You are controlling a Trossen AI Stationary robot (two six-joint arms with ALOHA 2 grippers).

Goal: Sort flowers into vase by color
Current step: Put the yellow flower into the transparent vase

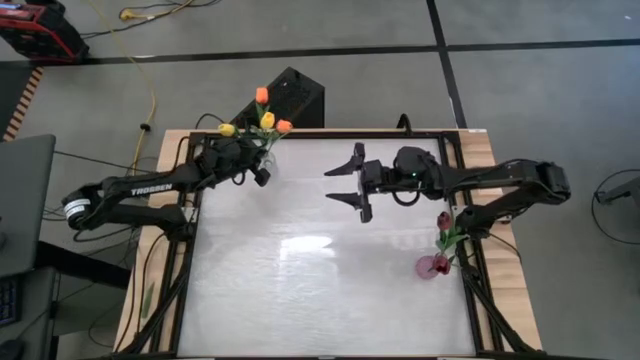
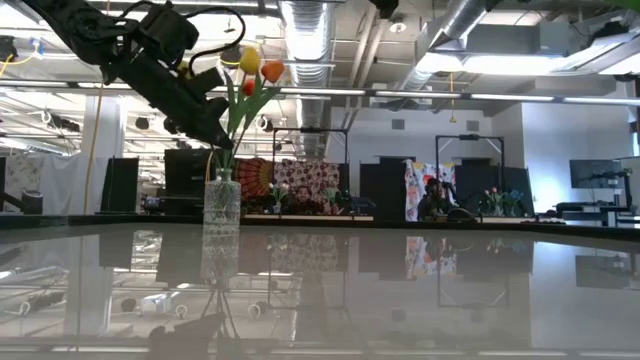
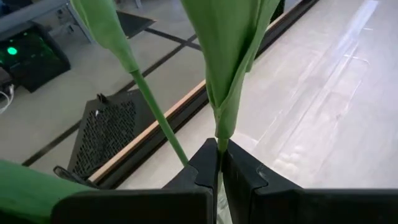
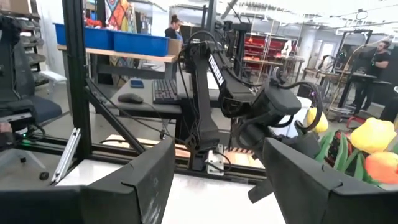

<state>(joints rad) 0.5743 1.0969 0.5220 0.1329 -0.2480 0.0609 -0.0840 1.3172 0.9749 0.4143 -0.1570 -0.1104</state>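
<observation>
Glossy table (image 1: 320, 290), left hand (image 3: 219, 163) clamped on stem (image 3: 219, 144), vase visible, right hand (image 1: 345, 184) open.

Pretty bright overall, ceiling lights glare white off the tabletop (image 1: 330, 250) mid-frame. Low view mirrors the room; nearby leaves (image 3: 230, 56) look soft.

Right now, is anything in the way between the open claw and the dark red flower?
Nothing visible blocks it. The right gripper hangs open over bare table, and the dark red flower stands in its pink vase by the table's right edge, beside that arm. The left gripper is shut on a green stem at the far-left corner.
</observation>
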